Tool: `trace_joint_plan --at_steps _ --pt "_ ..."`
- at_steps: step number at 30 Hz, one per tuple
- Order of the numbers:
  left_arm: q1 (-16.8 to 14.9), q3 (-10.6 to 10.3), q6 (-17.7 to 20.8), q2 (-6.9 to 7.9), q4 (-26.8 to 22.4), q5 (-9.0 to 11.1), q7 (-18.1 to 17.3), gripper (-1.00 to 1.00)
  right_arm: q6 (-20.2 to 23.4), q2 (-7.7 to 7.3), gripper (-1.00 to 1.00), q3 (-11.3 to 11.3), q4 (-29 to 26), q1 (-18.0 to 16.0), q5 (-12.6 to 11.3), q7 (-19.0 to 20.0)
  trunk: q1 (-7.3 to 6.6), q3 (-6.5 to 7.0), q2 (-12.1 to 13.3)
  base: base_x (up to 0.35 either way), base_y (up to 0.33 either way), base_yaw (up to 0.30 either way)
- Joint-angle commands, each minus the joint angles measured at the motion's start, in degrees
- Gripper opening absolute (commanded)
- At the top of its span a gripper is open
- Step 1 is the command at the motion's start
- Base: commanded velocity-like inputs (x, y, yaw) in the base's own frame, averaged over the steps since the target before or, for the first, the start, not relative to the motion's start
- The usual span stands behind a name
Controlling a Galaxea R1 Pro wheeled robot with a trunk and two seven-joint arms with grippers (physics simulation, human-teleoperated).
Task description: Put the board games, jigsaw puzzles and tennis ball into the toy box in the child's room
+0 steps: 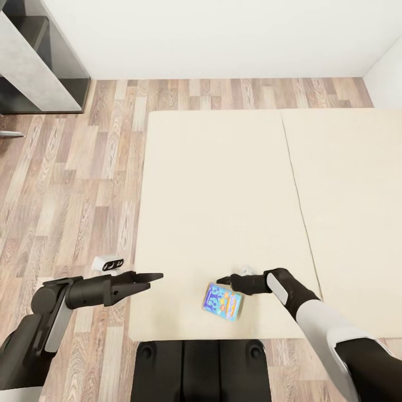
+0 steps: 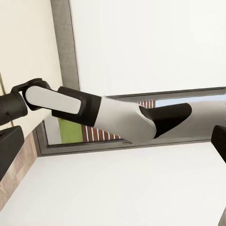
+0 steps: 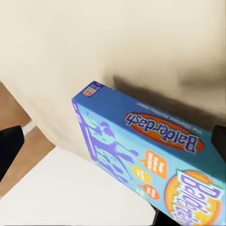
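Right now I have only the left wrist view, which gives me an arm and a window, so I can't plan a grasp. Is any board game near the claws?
Observer: Yes. A small blue printed board game box lies on the broad cream mattress, close to its near edge.
Operator: Which claw is closer to it?
Observer: The right claw. In the head view its tips sit just beyond the box.
Operator: Is it gripping the box?
Observer: No. In the right wrist view its fingers stand wide apart, with the box close in front of them.
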Motion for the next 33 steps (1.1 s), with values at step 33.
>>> trace_joint_plan --at_steps 33 --pt "-0.05 0.15 0.64 0.18 -0.02 0.03 -0.21 1.0 2.13 -6.31 1.0 0.18 -1.53 3.47 -0.23 5.58 0.03 -0.06 -0.09 0.0 0.0 0.0"
